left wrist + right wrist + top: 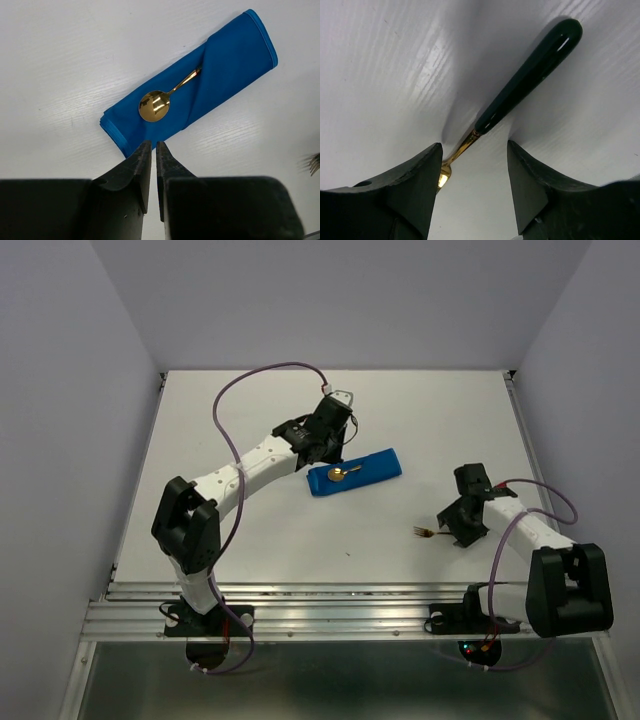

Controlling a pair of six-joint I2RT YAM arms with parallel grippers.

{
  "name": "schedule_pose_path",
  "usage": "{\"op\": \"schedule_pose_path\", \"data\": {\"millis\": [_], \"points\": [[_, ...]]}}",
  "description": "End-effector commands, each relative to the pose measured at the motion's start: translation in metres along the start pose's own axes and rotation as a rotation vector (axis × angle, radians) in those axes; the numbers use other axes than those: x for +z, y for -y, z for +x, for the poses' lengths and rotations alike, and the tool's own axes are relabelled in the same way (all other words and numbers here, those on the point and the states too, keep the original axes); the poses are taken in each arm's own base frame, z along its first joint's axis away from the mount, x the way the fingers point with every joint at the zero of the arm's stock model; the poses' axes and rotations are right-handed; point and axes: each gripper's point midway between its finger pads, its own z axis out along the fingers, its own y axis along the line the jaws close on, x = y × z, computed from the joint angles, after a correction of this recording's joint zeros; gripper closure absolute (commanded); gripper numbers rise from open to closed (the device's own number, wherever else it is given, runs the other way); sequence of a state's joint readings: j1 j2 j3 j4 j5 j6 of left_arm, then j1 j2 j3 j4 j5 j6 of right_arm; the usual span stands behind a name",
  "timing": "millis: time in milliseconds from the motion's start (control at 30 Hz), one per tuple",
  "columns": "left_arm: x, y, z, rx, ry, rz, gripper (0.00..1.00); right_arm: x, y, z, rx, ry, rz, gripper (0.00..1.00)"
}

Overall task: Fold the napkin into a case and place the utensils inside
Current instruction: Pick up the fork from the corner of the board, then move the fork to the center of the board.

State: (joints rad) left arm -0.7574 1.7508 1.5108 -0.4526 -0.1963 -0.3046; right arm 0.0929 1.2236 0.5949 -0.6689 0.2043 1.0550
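The napkin is folded into a narrow blue case (362,470) lying slantwise mid-table; it also shows in the left wrist view (225,65). The spoon (338,474) has its gold bowl (154,106) lying on the case's left end and its handle tucked under the fold. My left gripper (322,454) is shut and empty, its tips (152,146) just off the case's left end. The fork (424,532) lies on the bare table, its dark green handle (530,75) and gold neck running slantwise. My right gripper (475,150) is open, low over the fork, its fingers (456,526) on either side.
The white table (250,540) has a metal rail (340,612) along its near edge, where both arm bases stand. Grey walls close in the back and sides. The fork's tines peek in at the right edge of the left wrist view (315,162).
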Motion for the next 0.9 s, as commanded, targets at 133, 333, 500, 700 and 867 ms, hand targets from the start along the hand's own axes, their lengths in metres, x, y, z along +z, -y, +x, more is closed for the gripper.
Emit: {"op": "schedule_pose_path", "data": {"millis": [133, 333, 500, 700, 867], "points": [[-0.024, -0.007, -0.009, -0.027, 0.051, 0.0, 0.79, 0.016, -0.018, -0.017, -0.082, 0.081, 0.0, 0.41], [-0.023, -0.012, -0.008, -0.029, 0.048, -0.029, 0.79, 0.019, -0.029, 0.001, -0.143, 0.033, -0.047, 0.75], [-0.026, -0.02, -0.013, -0.009, 0.052, -0.077, 0.79, 0.016, -0.048, 0.021, -0.225, -0.015, -0.092, 0.87], [-0.034, -0.027, -0.023, -0.01, 0.076, -0.104, 0.78, 0.001, -0.084, 0.077, -0.272, -0.125, -0.225, 0.9], [-0.037, -0.03, -0.028, -0.011, 0.086, -0.119, 0.78, -0.021, -0.124, 0.13, -0.288, -0.191, -0.333, 0.89]]}}
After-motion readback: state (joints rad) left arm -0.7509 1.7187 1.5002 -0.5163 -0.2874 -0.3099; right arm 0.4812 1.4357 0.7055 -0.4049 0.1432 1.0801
